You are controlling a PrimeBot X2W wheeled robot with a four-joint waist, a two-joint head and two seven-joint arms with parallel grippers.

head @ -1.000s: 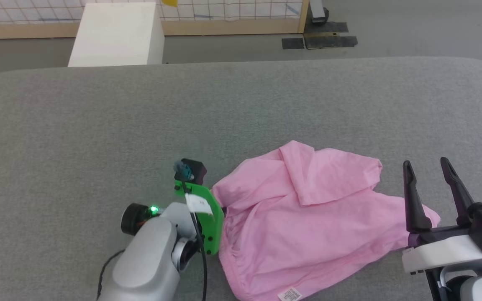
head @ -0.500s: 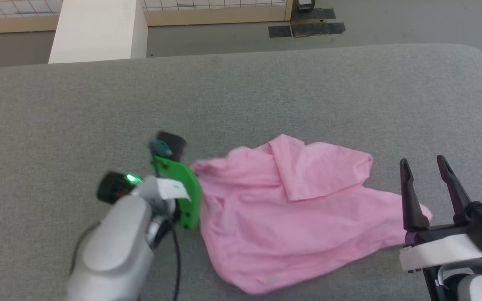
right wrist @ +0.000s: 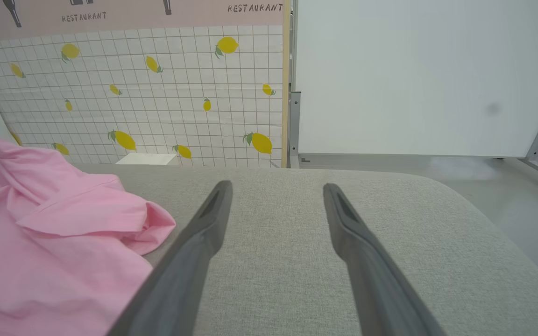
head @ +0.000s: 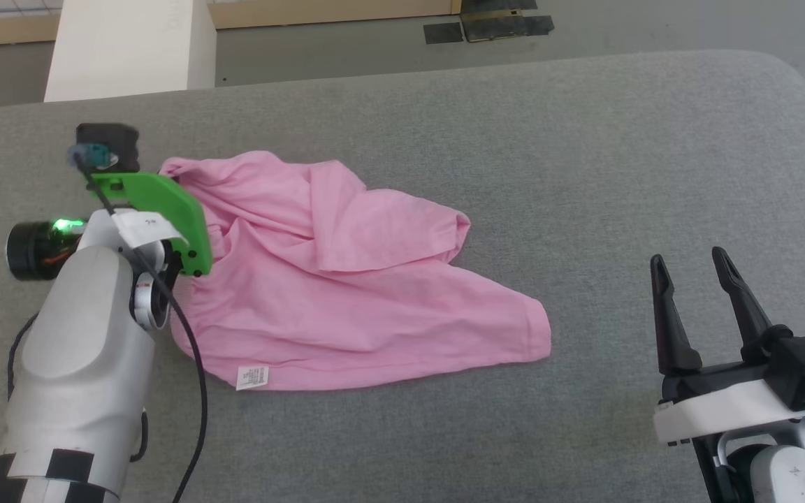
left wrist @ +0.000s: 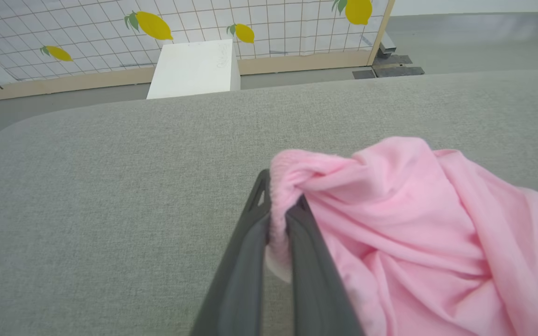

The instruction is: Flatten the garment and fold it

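The light pink garment [head: 346, 279] lies crumpled on the grey padded table [head: 514, 140], left of centre, with its white care label [head: 252, 377] at the near left edge. My left gripper [left wrist: 280, 196] is shut on the garment's [left wrist: 414, 233] gathered far-left edge, which bunches up between the two fingers. In the head view a green wrist plate [head: 165, 206] covers those fingers. My right gripper [head: 687, 257] stands open at the lower right, clear of the cloth, with nothing between its fingers. In the right wrist view the right gripper [right wrist: 277, 186] has the garment [right wrist: 54, 233] to its left.
A white box [head: 123, 45] stands on the floor beyond the table's far left edge. The table's rounded right corner [head: 794, 77] drops to grey floor. Dark floor plates [head: 486, 24] lie farther back. A white panel on castors [right wrist: 428, 74] stands beyond the table.
My left gripper has dragged the garment's edge far to the left and away from me, sliding the whole cloth along and away from the right gripper. The head camera has shifted too.
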